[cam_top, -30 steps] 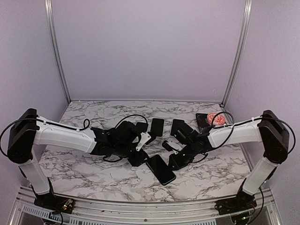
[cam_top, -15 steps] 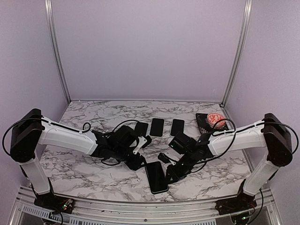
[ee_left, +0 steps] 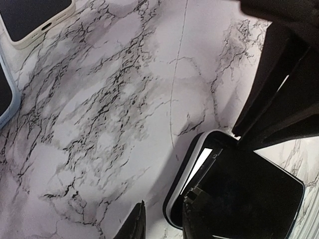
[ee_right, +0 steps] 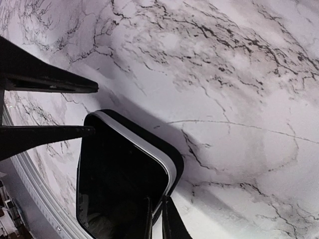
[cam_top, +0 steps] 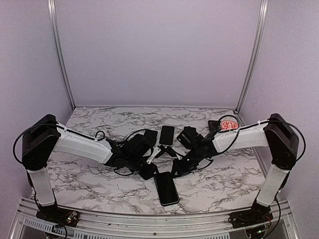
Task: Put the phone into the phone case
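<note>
A black-screened phone (cam_top: 167, 189) with a silver band lies flat near the front middle, and a black case rim wraps its near corner. It fills the lower right of the left wrist view (ee_left: 249, 199) and the lower left of the right wrist view (ee_right: 119, 179). My left gripper (cam_top: 149, 169) (ee_left: 162, 214) is open. One finger is over the screen and the other is on the marble beside the phone's edge. My right gripper (cam_top: 178, 167) (ee_right: 157, 206) is pinched shut on the phone's rim at the opposite side.
Two more dark phones or cases (cam_top: 167, 134) (cam_top: 149, 135) lie behind the grippers. A white-cased phone (ee_left: 35, 20) and a blue-edged one (ee_left: 4, 94) show in the left wrist view. A pink patterned item (cam_top: 228, 125) sits at the back right. The front rail is close to the phone.
The phone has slid toward the front edge and straightened. My right gripper has moved left and back along it. My left gripper has shifted slightly right.
</note>
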Tool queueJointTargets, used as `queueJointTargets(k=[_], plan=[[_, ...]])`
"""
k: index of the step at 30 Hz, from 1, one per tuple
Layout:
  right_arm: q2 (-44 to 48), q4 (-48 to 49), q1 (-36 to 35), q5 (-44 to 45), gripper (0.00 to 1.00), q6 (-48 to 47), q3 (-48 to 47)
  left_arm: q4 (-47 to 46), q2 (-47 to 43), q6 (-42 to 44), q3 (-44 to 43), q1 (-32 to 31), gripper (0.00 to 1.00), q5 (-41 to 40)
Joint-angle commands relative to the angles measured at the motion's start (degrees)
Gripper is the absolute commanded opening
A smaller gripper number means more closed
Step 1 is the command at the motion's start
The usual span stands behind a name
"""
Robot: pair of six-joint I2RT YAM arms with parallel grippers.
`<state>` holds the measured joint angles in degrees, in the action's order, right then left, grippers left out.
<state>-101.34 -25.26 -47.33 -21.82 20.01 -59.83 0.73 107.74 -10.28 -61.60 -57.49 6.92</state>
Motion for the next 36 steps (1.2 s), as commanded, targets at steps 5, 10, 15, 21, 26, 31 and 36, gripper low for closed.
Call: queueJointTargets(k=[5, 10, 15, 21, 26, 31, 36], plan=[[-2.02, 3.7, -2.52, -0.86, 0.02, 1.93, 2.48, 7.62, 3.44, 6.17, -1.13, -3.47, 0.18, -0.95], [-2.35, 2.41, -4.08, 1.01, 0.02, 3.53, 3.2, 12.13, 4.45, 4.41, 2.09, -4.16, 0.16, 3.21], [-4.9, 0.06, -5.06, 2.68, 0.01, 4.27, 1.86, 13.52, 7.08, 4.89, 4.48, -4.26, 0.17, 9.21], [-2.21, -2.27, -7.41, 5.67, 0.0, 6.25, 4.16, 14.52, 4.72, 3.44, 7.27, -6.63, 0.18, 13.57], [-0.88, -0.28, -7.91, 6.27, 0.0, 8.56, 6.69, 14.56, 3.57, 4.59, 7.0, -7.84, 0.19, 12.11], [-0.24, -0.51, -8.6, 7.33, 0.0, 9.23, 7.78, 14.51, 4.67, 5.54, 6.64, -8.98, 0.19, 11.67], [1.07, -4.1, -8.64, 10.68, 0.0, 8.83, 5.3, 14.17, 1.26, 5.49, 3.72, -8.53, 0.21, 4.7]])
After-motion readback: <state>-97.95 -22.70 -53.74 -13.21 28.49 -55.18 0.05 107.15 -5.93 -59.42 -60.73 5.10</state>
